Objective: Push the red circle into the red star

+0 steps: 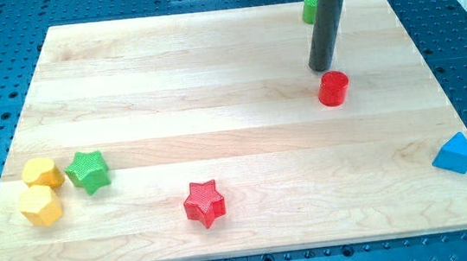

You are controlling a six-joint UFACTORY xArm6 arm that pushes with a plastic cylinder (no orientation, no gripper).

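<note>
The red circle [333,88] sits on the wooden board in the view's upper right. The red star [204,203] lies near the view's bottom centre, far to the lower left of the circle. My tip [323,68] is at the end of the dark rod, just above and slightly left of the red circle, very close to its top edge; I cannot tell whether it touches.
A green block [311,8] is partly hidden behind the rod near the view's top edge. A green star [88,171] and two yellow blocks [42,173] [40,205] lie at the lower left. A blue triangle [454,154] sits at the right edge.
</note>
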